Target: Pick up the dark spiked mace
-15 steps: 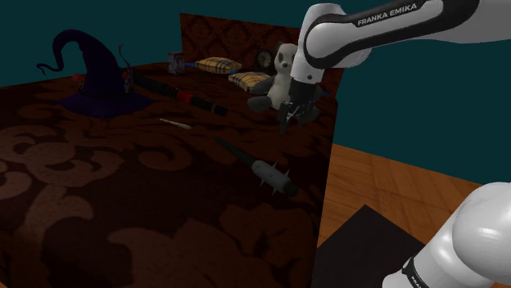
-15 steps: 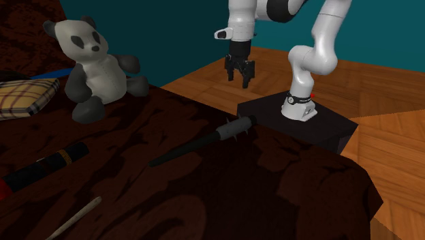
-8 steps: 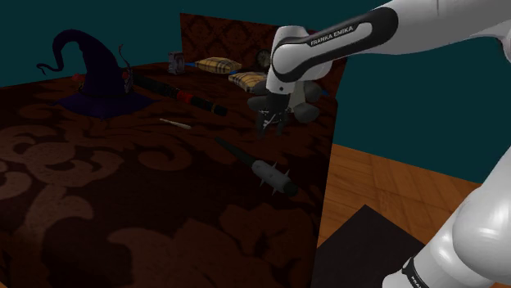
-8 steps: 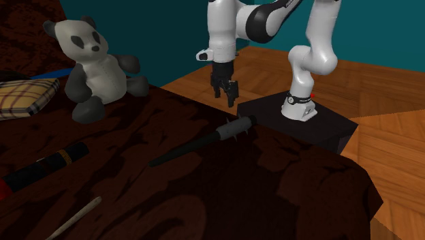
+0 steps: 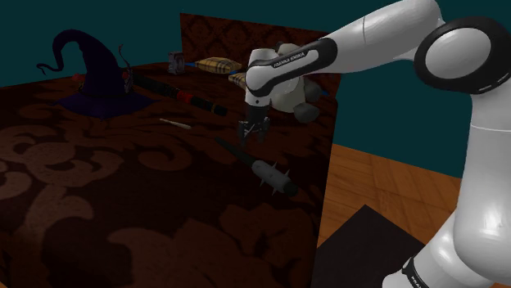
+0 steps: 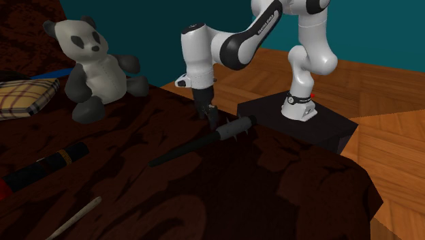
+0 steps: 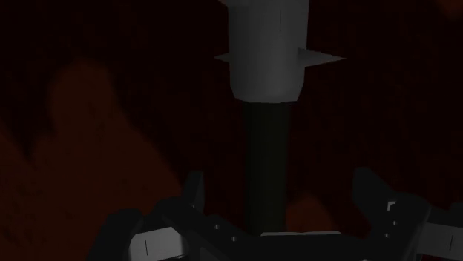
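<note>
Presently we find the pincer (image 5: 252,131) low over the dark red patterned cover (image 5: 98,204), its fingers spread wide and gripping nothing. In the wrist view the pincer (image 7: 280,191) straddles the mace (image 7: 267,148): the shaft runs between the two fingers and touches neither.

We record the mace (image 5: 260,169) as a slim black shaft ending in a thicker grey cylindrical head ringed with short pointed spikes. It lies flat on the cover directly beneath the pincer (image 6: 210,116). The head sits just beyond the fingertips on the stand's side, and the thin end of the mace (image 6: 204,142) trails away on the opposite side.

The cover also carries other goods, all well apart from the pincer:
- a grey-and-white panda toy (image 6: 95,61);
- a plaid cushion (image 6: 24,92) beyond the panda;
- a dark pointed hat (image 5: 98,74);
- a thin pale stick (image 5: 174,123), between the hat and the pincer.
</note>
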